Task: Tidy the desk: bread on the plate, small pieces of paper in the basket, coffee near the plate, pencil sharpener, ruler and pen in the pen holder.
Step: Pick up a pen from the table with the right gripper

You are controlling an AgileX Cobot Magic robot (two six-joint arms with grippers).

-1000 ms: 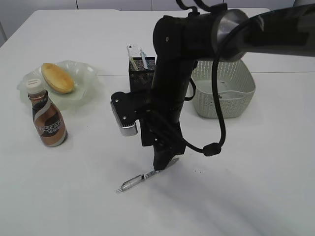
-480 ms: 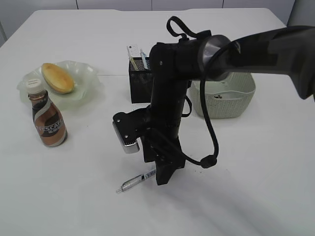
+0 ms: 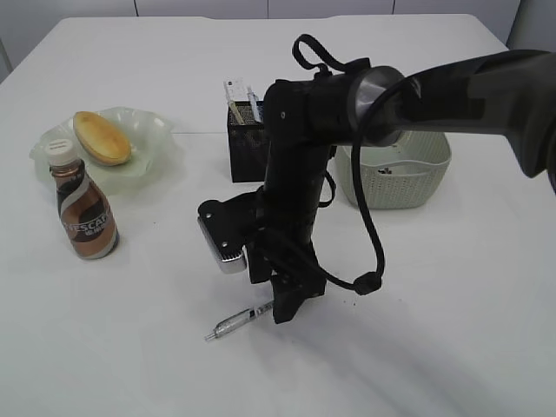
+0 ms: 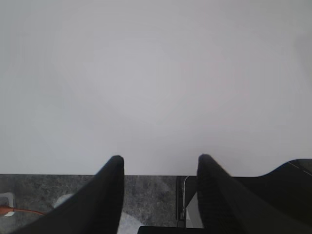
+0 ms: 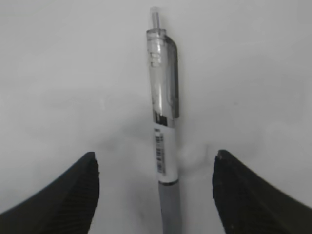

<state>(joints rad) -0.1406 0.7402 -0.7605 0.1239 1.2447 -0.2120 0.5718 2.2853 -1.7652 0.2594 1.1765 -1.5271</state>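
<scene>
A clear pen (image 3: 236, 323) (image 5: 163, 122) with a grey grip lies on the white desk (image 3: 452, 287). My right gripper (image 3: 285, 309) (image 5: 156, 153) stands open, pointing down at the desk, one finger on each side of the pen's grip end and neither touching it. The bread (image 3: 102, 137) lies on the green plate (image 3: 158, 132). The coffee (image 3: 82, 213) stands just in front of the plate. A whitish ruler (image 3: 234, 92) sticks up out of the black pen holder (image 3: 247, 148). My left gripper (image 4: 160, 156) is open and empty. The pencil sharpener and paper pieces are out of view.
The basket (image 3: 395, 174) stands right of the pen holder, behind my right arm. In the left wrist view the desk's edge (image 4: 146, 173) runs across, with grey floor (image 4: 151, 200) below it.
My right arm has come down, bringing the open fingers from above the pen to desk level around its grip end. The pen has not moved.
</scene>
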